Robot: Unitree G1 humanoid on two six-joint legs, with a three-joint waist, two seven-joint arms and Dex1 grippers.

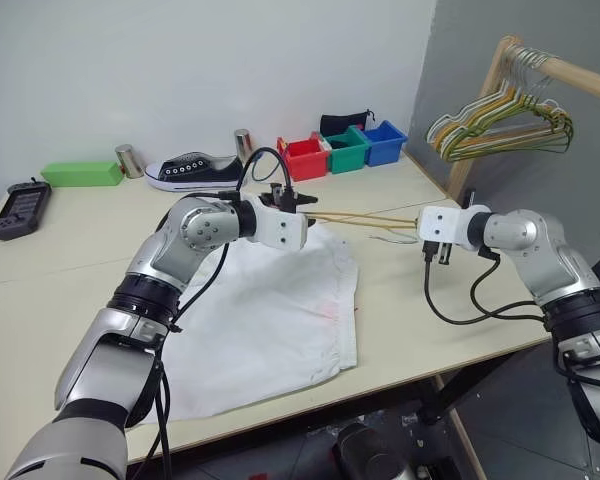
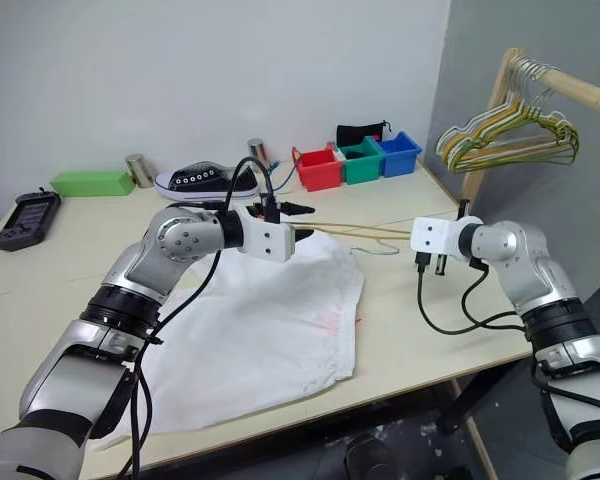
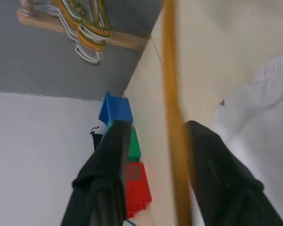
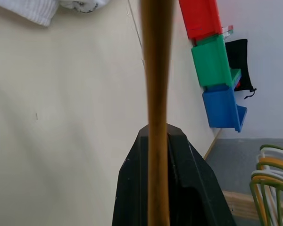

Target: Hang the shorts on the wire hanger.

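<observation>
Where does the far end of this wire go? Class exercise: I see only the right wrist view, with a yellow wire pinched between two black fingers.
Observer: The wire hanger runs across to the left gripper, whose fingers stand open on either side of it.
Operator: And the shorts?
Observer: The shorts lie spread on the table under the left arm, not yet on the hanger.
</observation>
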